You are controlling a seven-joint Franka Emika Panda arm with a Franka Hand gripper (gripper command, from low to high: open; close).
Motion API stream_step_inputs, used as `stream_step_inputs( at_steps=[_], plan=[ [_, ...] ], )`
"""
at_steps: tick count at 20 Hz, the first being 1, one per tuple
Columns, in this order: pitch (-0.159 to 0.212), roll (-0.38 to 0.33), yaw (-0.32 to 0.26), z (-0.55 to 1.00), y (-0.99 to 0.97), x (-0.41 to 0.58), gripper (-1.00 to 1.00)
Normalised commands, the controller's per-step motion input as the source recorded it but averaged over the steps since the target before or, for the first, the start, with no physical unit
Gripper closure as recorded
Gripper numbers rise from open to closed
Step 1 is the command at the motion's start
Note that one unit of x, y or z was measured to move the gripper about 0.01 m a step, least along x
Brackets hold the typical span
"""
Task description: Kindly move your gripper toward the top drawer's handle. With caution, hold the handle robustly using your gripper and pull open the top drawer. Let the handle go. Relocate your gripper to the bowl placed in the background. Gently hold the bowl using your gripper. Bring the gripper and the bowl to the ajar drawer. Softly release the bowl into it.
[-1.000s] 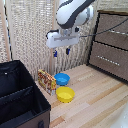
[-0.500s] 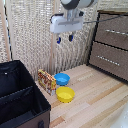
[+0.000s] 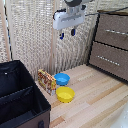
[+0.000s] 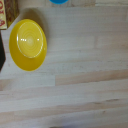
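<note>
My gripper (image 3: 67, 34) hangs high in front of the wicker wall, its dark blue fingertips (image 3: 62, 36) apart and empty. The dresser stands at the exterior view's right. Its top drawer (image 3: 111, 24) looks closed, with its silver handle (image 3: 116, 33) well to the right of the gripper. The blue bowl (image 3: 62, 79) sits on the wooden floor far below the gripper, behind the yellow bowl (image 3: 65, 94). In the wrist view only the blue bowl's rim (image 4: 59, 1) shows at the frame edge, with the yellow bowl (image 4: 29, 44) beside it. The fingers do not show there.
A lower brown drawer (image 3: 102, 52) with its own silver bar sits under the top one. A colourful box (image 3: 46, 81) stands beside the blue bowl. A black bin (image 3: 20, 100) fills the exterior view's lower left. A wicker screen (image 3: 30, 35) forms the back wall.
The gripper has risen and shifted slightly toward the exterior view's right, nearer the dresser. The bowls and drawers have not moved.
</note>
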Motion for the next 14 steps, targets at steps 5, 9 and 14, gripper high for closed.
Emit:
stream_step_inputs(
  at_steps=[5, 9, 14],
  plan=[
    [0.0, -0.349, 0.079, 0.07, -0.06, 0.007, -1.0],
    [0.026, -0.375, -0.006, 0.12, 0.0, 0.01, -1.0],
    [0.013, -0.375, -0.034, 0.11, 0.0, 0.014, -1.0]
  ],
)
